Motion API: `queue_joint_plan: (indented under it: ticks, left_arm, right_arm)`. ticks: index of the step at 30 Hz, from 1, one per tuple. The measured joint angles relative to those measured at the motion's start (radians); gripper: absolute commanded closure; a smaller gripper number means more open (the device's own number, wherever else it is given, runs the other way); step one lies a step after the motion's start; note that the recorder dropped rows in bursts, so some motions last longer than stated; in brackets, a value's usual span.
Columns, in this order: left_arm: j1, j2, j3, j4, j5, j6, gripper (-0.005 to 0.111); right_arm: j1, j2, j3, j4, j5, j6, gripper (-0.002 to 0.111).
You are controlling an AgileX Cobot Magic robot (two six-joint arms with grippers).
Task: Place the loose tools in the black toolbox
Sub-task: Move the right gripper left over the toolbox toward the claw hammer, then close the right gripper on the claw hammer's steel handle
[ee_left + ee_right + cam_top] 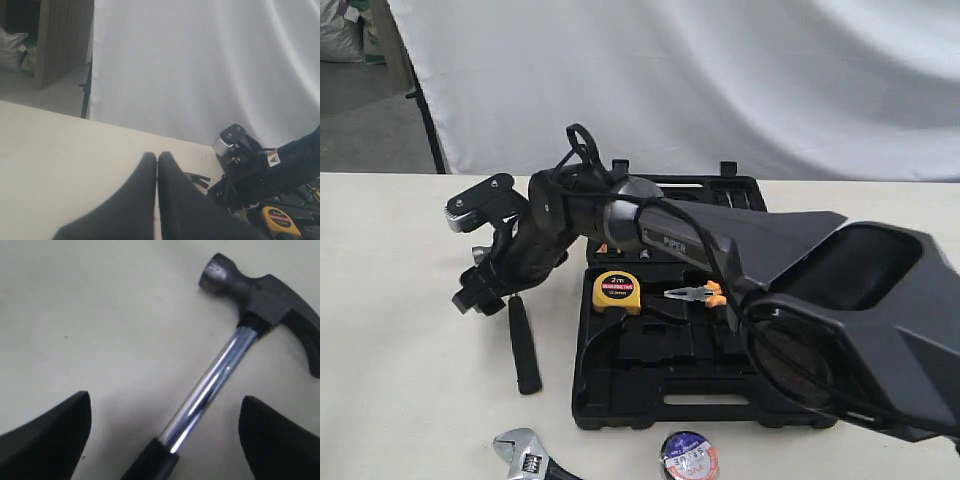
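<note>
Now the right pincer (165,402) stands wide open astride the shaft of the hammer (260,295), gripping nothing; it lies on the tabletop (75,315) just left of the toolbox (620,405). The left pincer (157,170) is closed, empty.

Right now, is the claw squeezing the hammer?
No, the right claw is open, its fingers wide apart on either side of the hammer, not touching it.

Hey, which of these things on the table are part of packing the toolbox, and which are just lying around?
For the job: claw hammer, adjustable wrench, tape roll, black toolbox.
Just there: yellow tape measure, orange-handled pliers, both already in the toolbox.
</note>
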Motion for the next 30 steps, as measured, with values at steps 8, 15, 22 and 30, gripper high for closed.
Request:
queue_joint_plan:
  ticks: [8,15,22,30]
  left_arm:
    - [0.0,0.0,0.0,0.0,0.0,0.0,0.106]
    - [0.0,0.0,0.0,0.0,0.0,0.0,0.106]
    - [0.0,0.0,0.0,0.0,0.0,0.0,0.106]
    - [0.0,0.0,0.0,0.0,0.0,0.0,0.106]
  right_arm:
    - [-0.006,0.115,-0.129,-0.002,-0.035,-0.024,0.086]
    - [0.015,0.126,-0.153,0.013,-0.026,-0.021,0.109]
    - [0.042,0.111,-0.153,0.103,0.001,-0.024,0.109]
    - [0.039,-0.032,-0.142,0.189,0.161,-0.077,0.109]
